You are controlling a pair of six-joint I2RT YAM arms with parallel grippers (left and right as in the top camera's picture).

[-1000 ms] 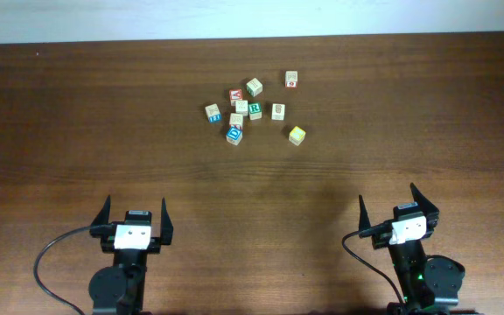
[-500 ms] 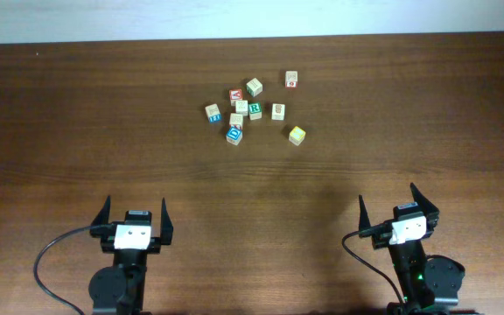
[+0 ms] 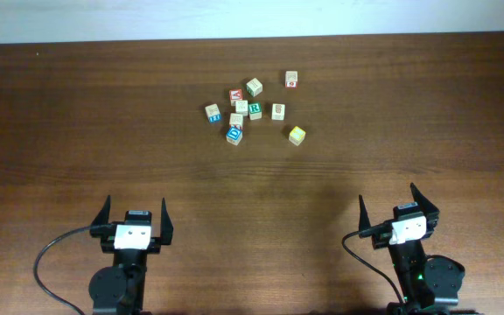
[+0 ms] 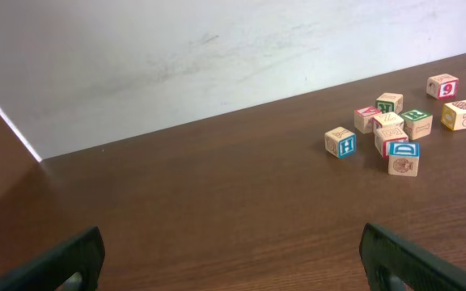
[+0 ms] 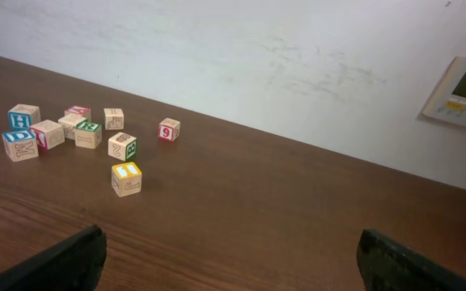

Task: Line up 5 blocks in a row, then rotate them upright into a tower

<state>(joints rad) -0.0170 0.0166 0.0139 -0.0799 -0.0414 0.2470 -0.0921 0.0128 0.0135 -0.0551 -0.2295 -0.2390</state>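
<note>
Blocks (image 3: 241, 107) lie clustered at the far centre of the table (image 3: 77, 131), yellow-faced cube (image 3: 297, 135) on the right fringe. My left gripper (image 3: 135, 210) and right gripper (image 3: 388, 201) hang well short, jaws spread, empty, presumably staged for reaching the first cube.

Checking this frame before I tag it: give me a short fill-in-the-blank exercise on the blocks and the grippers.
1. The left gripper and the right gripper both stand ____, holding nothing.
2. The letter on the green-lettered cube is ____.
3. Of the two grippers, the yellow-topped cube lies nearer the ____ one.
4. The number on the red-digit cube is ____.
Missing words: open; R; right; 9.
</note>
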